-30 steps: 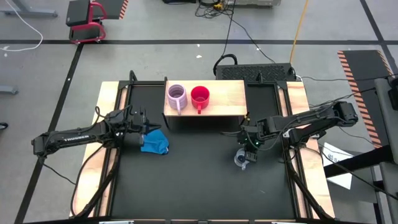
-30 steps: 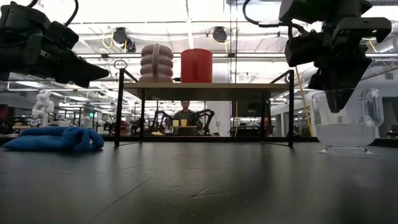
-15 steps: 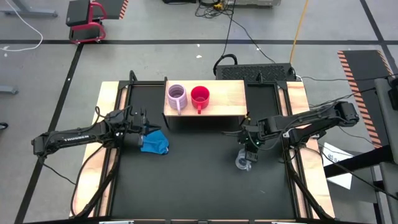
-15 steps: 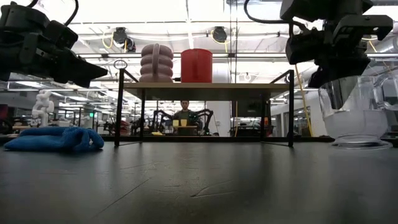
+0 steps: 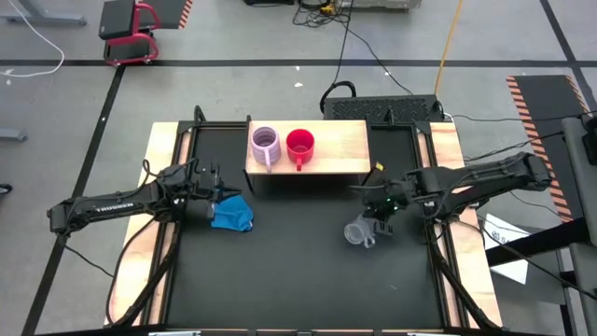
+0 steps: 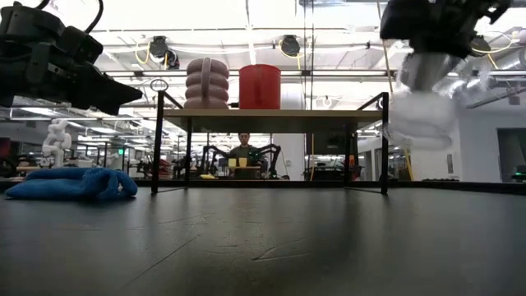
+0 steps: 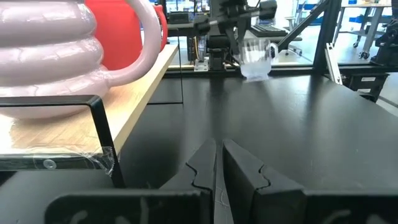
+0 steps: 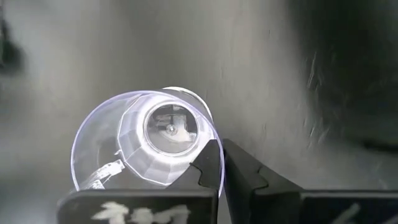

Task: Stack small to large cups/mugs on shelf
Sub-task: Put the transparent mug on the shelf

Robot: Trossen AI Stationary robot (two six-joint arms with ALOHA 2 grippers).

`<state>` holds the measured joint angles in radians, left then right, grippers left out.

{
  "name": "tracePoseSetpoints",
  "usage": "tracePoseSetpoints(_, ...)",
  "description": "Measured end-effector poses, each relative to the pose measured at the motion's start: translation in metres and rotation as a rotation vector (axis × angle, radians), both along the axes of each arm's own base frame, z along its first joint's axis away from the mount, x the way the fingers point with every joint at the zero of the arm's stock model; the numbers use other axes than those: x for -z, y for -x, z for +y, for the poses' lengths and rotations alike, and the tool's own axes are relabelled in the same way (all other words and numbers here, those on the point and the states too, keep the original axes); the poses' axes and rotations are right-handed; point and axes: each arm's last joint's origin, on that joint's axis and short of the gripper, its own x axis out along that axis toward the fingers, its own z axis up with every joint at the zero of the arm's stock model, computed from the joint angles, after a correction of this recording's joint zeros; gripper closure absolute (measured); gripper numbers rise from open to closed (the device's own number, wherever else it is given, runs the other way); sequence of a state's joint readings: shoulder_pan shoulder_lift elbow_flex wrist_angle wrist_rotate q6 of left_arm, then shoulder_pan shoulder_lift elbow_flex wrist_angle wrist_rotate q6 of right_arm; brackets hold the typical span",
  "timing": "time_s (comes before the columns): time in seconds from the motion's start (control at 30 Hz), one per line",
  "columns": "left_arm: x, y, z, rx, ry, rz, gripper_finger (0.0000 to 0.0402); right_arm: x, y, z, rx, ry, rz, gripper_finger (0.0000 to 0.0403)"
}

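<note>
The wooden shelf [image 5: 340,149] stands at the table's far middle. The pale lilac mug [image 5: 265,145] and the red mug [image 5: 299,144] stand upright on it side by side, also seen in the low view as lilac mug [image 6: 206,83] and red mug [image 6: 260,86]. My right gripper [image 5: 382,211] is shut on the clear glass cup [image 5: 357,231], in the air right of the shelf's front; the low view shows the cup [image 6: 422,115] blurred. My left gripper [image 5: 220,193] is shut and hovers above the table beside the blue cloth [image 5: 233,213]. My right gripper holds the glass cup by its rim [image 8: 213,144], one finger [image 8: 209,167] inside the cup and one outside, coming from above and pointing down. The cup hangs below the fingers, slightly tilted, lifted clear of the table.
The blue cloth [image 6: 72,183] lies crumpled on the black tabletop left of the shelf. The shelf's bare wood [image 5: 340,149] shows right of the red mug. Black metal legs [image 6: 385,144] carry the shelf. A person sits far behind the table [image 6: 244,148].
My right gripper has risen with the glass cup, which stood on the table a second ago and now hangs clear of it. Gripper and cup have shifted a little toward the table's left and the shelf. The left arm has kept still.
</note>
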<state>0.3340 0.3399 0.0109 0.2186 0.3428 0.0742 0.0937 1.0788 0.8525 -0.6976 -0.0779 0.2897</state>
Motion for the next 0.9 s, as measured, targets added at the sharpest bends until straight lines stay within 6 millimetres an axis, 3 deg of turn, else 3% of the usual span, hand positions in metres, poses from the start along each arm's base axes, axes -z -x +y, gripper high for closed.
tracePoseSetpoints(0.23,-0.002,0.000,0.000,0.000,-0.004,-0.021,0.0371,0.002,0.014,0.001,-0.046,0.013,-0.119,0.0402)
tracePoseSetpoints(0.9,-0.002,0.000,0.000,-0.003,-0.006,-0.018,0.0371,0.039,0.043,0.000,-0.018,-0.030,-0.258,0.0403)
